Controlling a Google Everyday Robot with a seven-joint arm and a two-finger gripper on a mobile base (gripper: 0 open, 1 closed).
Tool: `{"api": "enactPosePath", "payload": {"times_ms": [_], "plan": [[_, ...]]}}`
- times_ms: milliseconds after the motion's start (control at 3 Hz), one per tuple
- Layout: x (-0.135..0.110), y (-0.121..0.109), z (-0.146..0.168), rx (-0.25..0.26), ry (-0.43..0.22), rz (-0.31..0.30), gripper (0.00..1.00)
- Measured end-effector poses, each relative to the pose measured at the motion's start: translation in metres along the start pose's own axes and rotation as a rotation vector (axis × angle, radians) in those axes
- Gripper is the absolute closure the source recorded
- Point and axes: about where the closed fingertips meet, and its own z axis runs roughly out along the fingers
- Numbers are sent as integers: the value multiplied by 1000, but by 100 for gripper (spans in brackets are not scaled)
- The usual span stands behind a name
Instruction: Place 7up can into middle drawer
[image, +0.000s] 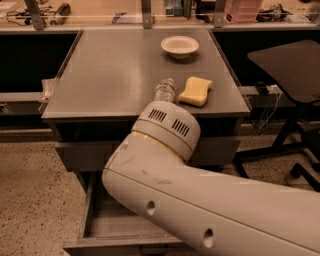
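Nearest me, the big pale arm (210, 200) sweeps across from four o'clock and hides the tool, so I cannot tell whether it is open, closed or carrying the 7up can, which I see nowhere. Beneath it the middle drawer (100, 227) stands pulled out. The elbow could shove that drawer, or knock the water bottle (164, 90) beside the sponge (195, 91) on the counter (110, 75) at twelve o'clock.

Single cam, high & close behind the robot arm (200, 200), looks fwd & down over its elbow onto the grey cabinet top (110, 75) w/ the open middle drawer (115, 225) below at frame bottom; arm fills lower right, gripper out of view.
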Motion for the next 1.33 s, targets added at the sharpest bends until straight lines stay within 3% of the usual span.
{"api": "enactPosePath", "payload": {"times_ms": [333,667,1000,1333], "plan": [[3,0,-1,-4,4,-8,100],[1,2,0,22,72,-2,100],[-73,7,45,126,114,158,100],[-90,16,78,184,258,308,100]]}}
